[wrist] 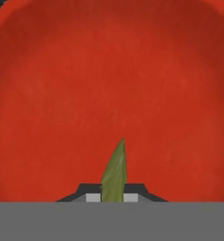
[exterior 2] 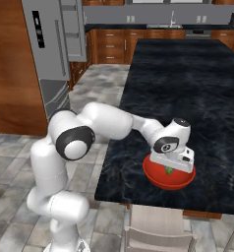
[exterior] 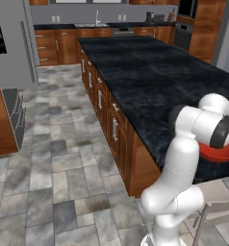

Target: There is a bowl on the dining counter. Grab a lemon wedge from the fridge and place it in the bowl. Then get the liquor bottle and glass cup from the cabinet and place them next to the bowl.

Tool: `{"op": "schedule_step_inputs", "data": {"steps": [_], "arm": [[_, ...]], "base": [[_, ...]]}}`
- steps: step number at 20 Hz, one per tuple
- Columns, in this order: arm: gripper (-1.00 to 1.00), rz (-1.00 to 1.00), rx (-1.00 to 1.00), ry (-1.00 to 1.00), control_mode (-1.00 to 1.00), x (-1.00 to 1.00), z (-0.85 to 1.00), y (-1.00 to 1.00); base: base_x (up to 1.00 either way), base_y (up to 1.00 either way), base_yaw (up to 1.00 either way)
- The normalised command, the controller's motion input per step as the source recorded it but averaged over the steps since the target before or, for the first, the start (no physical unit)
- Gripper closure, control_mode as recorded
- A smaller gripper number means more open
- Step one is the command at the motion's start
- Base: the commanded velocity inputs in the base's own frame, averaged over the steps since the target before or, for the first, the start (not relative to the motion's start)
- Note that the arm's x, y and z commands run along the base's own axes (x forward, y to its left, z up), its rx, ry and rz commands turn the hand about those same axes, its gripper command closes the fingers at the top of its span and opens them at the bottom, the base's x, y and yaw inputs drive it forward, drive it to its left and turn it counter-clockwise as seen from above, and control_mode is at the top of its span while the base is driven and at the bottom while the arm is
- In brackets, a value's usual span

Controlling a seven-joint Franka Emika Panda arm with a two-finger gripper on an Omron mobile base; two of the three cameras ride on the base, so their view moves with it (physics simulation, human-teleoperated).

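Holding item: lemon wedge (wrist: 115, 172), a thin yellow-green sliver, pinched between the closed fingertips of the hand (wrist: 114, 196).

Location of item: directly over the inside of the bowl (wrist: 62, 94), whose red floor spreads behind the wedge in the hand view. In the right base view the hand (exterior 2: 170, 170) sits just above the bowl (exterior 2: 160, 181), with a speck of green showing below it.

Location of bowl: near the front edge of the desk (exterior 2: 188, 88), the long black marble-look top; also seen as a red rim (exterior: 217, 153) behind the arm in the left base view.

Orientation of item: long axis runs up the hand view from the fingertips, across the line the hand looks, with the pointed tip uppermost in that view and leaning very slightly to one side. The broad end is inside the grip.

Step in hand, as judged: releasing the wedge into the bowl. To do it well, keep the hand centred over the bowl floor and low, part the fingers without sideways motion so the sliver drops flat and does not bounce over the rim, then lift straight up clear of the rim.

Other fixture noted: fridge (exterior 2: 52, 44), grey, to the left of the desk, across the aisle, well apart from the bowl.
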Motion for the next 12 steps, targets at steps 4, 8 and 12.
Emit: {"op": "schedule_step_inputs", "data": {"steps": [4, 8, 12], "arm": [[1.00, 0.00, 0.03, 0.00, -1.00, 0.11, -0.06, 0.00], [1.00, 0.00, 0.02, 0.00, -1.00, 0.08, -0.06, 0.00], [1.00, 0.00, 0.02, 0.00, -1.00, 0.04, -0.11, 0.00]], "base": [[0.00, 0.00, 0.00], [0.00, 0.00, 0.00], [0.00, 0.00, 0.00]]}}
